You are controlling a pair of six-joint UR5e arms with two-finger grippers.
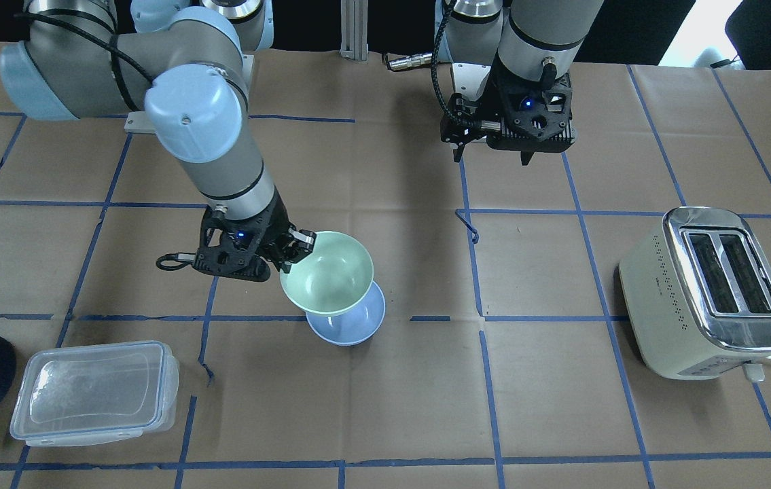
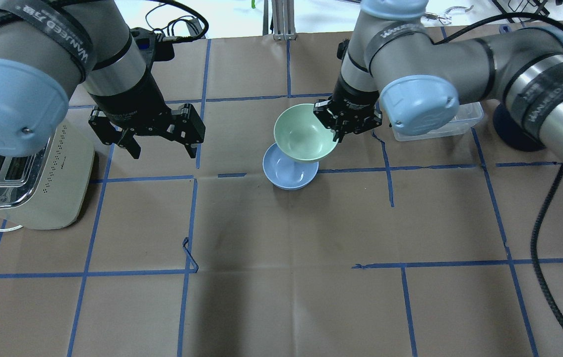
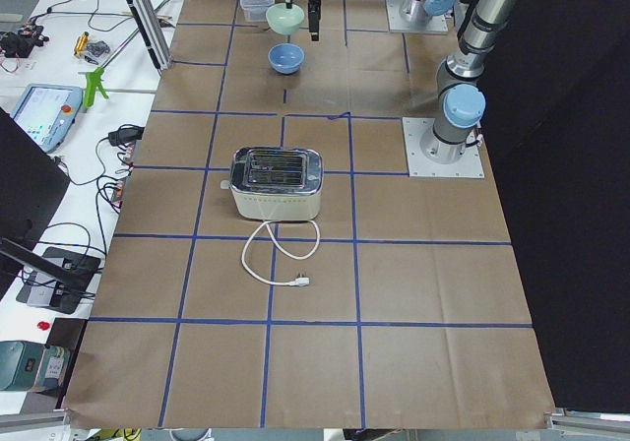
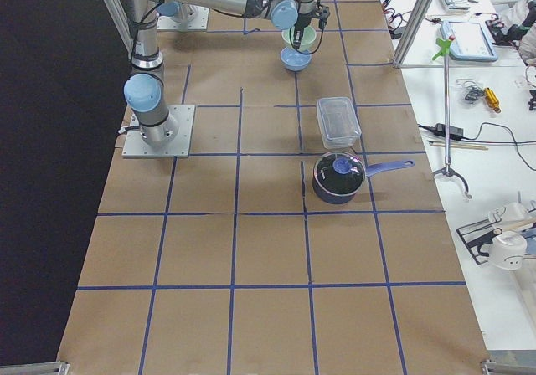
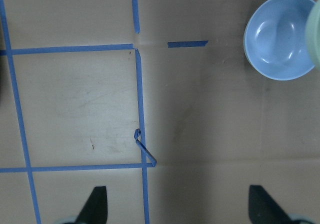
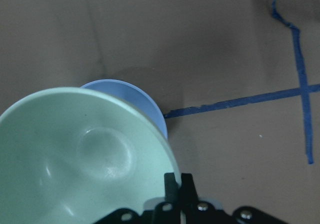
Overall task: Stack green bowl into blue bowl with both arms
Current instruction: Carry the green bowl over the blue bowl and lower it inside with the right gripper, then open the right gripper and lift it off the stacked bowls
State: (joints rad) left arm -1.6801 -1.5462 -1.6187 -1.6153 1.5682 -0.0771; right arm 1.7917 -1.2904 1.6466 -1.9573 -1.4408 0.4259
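Hovering green bowl [image 2: 305,134] roughly over blue bowl [image 2: 288,172], right end effector [image 2: 337,134] clamps its rim; left end effector [image 2: 163,150], spread apart and empty, sits farther off.

Four cameras ring the table [image 2: 281,297] (front, behind, both ends), two ride the wrists close; all catch the blue bowl [image 1: 351,329].

- On the left arm [image 2: 112,74], I read white capitals on a black band [image 2: 77,47] beside the big blue joint cap. They look like "WANJEED", with further characters I cannot make out.
- On the right arm [image 2: 484,54], two black bands [image 2: 391,32] carry the same white word. One sits near the wrist, the other at the far right. Some letters are uncertain.
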